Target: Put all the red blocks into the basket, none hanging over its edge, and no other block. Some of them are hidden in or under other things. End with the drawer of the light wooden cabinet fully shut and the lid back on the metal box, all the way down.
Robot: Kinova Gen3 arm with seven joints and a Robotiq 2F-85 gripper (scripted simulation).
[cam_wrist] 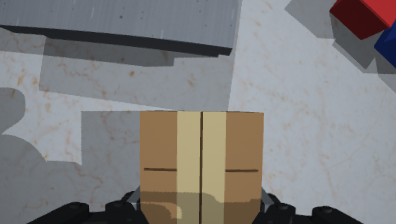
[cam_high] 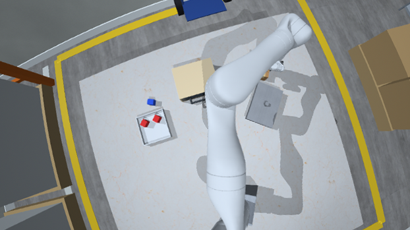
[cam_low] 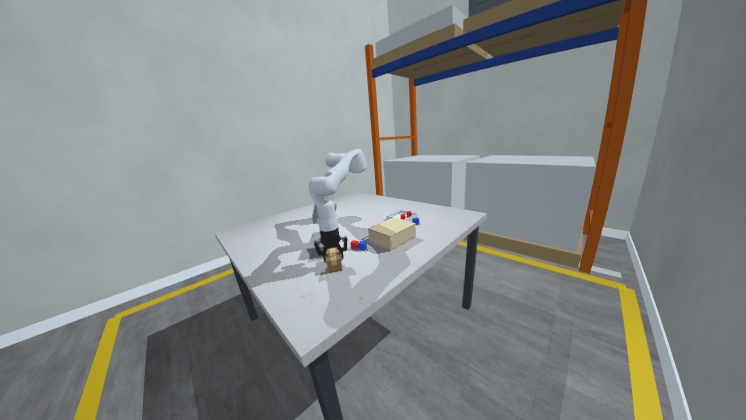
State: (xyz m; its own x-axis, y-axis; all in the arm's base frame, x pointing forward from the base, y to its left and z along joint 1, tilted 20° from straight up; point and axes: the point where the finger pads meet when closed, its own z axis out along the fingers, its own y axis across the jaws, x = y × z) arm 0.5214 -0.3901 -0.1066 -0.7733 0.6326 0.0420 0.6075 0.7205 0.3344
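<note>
My gripper (cam_low: 332, 250) (cam_wrist: 200, 201) is shut on a brown cardboard box (cam_high: 266, 75) (cam_low: 334, 261) (cam_wrist: 201, 145), low over or on the table; which is unclear. A red block (cam_low: 354, 244) (cam_wrist: 364, 16) and a blue block (cam_low: 362, 245) (cam_wrist: 388, 46) sit side by side near it. The basket (cam_high: 160, 135) holds two red blocks, one red block (cam_high: 144, 123) left of another red block (cam_high: 157, 118). The light wooden cabinet (cam_high: 188, 79) (cam_low: 391, 233) has its drawer front partly behind the arm. The metal box's knobbed lid (cam_high: 260, 111) (cam_wrist: 125, 17) lies on top; its seating is unclear.
Another blue block (cam_high: 151, 101) (cam_low: 416, 221) stands outside the basket, near its back edge. The arm crosses above the table between cabinet and metal box. A grey and black object (cam_high: 250, 202) is partly hidden beside the arm's lower part.
</note>
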